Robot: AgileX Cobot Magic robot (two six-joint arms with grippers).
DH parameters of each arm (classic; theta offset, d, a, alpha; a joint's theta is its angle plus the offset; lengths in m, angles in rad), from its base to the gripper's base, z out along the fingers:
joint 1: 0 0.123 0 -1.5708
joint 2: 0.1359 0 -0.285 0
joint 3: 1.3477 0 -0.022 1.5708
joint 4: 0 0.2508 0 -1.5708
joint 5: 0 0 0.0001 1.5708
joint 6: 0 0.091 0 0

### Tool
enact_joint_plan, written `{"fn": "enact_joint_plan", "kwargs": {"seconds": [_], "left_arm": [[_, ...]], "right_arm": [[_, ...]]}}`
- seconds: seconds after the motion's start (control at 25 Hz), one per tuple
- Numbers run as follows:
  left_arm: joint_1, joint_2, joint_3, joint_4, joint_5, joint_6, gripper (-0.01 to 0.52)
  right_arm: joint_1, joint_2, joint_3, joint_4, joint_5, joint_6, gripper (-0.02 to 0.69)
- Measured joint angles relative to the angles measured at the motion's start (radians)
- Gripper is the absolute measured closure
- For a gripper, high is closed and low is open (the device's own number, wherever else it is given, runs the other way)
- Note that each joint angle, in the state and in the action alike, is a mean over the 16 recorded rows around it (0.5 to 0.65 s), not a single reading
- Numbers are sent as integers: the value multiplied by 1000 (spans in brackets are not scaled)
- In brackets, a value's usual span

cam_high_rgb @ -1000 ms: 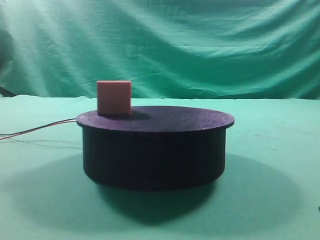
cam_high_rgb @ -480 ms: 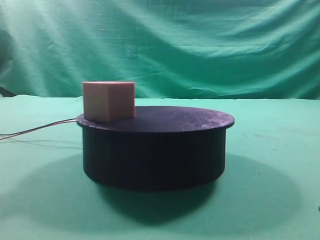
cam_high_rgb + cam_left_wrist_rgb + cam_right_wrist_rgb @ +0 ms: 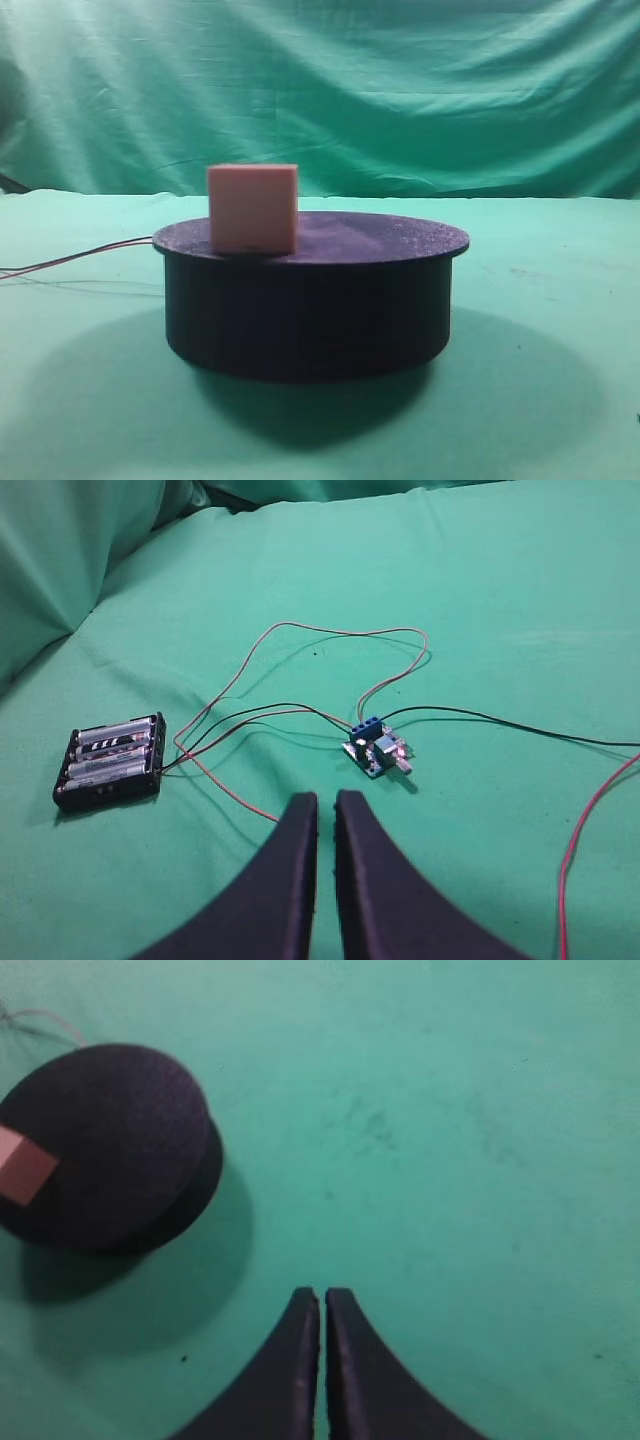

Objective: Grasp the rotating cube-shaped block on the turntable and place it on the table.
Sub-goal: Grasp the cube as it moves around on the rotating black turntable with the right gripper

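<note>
Item: cube-shaped block (image 3: 253, 208), pink, standing flat on the turntable (image 3: 310, 300) near its rim, well away from the right gripper (image 3: 322, 1300), up and to the left of its tips in the wrist view; the turntable rests on the green table (image 3: 540, 300). Right gripper: jaws narrowed to a thin slit, nothing between them, above bare cloth. Left gripper (image 3: 326, 805): jaws likewise nearly together and holding nothing, with a battery holder (image 3: 110, 760), what looks like a small circuit board (image 3: 377, 751) and wires (image 3: 300, 670) on the cloth ahead of it.
</note>
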Motion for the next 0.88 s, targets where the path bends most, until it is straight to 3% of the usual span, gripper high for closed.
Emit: {"fn": "enact_joint_plan", "kwargs": {"seconds": [0.12,0.28,0.6,0.72,0.88], "left_arm": [[0,0,0,0,0,0,514],[0,0,0,0,0,0,514],[0,0,0,0,0,0,514],[0,0,0,0,0,0,514],[0,0,0,0,0,0,514]], "right_arm": [[78,102,-61,-25,-7,50,542],[141,209,-131,-32,-16,106,388],[173,364,-225,11,-21,150,102],[173,412,-244,6,-26,163,77],[173,465,-260,-17,-34,175,152]]}}
